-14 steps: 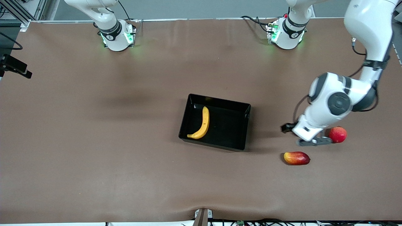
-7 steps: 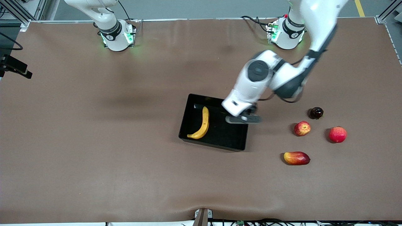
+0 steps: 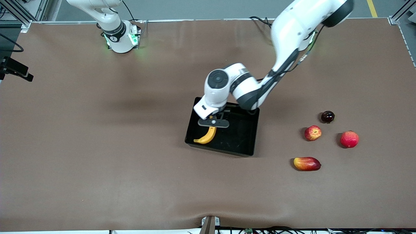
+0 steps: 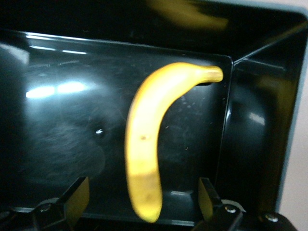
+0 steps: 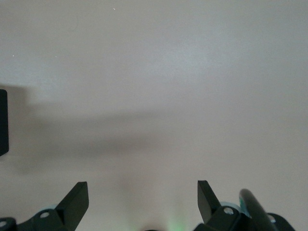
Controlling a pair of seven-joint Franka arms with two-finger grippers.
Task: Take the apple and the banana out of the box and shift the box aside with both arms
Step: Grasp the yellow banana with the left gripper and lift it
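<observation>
The yellow banana (image 3: 206,137) lies in the black box (image 3: 250,143) at mid-table. My left gripper (image 3: 213,123) hangs open over the banana's end in the box. In the left wrist view the banana (image 4: 147,144) lies between my open fingers (image 4: 77,199), untouched, on the box floor (image 4: 62,125). The small apple (image 3: 312,132), red streaked with yellow, sits on the table toward the left arm's end. My right gripper (image 5: 143,202) is open and empty over bare table; that arm's base (image 3: 118,35) and lower arm show in the front view, and its gripper at the left edge.
A red-and-yellow mango (image 3: 306,163) lies nearer the front camera than the apple. A plain red round fruit (image 3: 349,139) sits beside the apple. A small dark round fruit (image 3: 327,116) lies farther back. A dark edge (image 5: 3,122) shows in the right wrist view.
My left arm swung from the fruits at its end of the table to over the box, and now hangs above the banana. The fruits and the box have not moved.
</observation>
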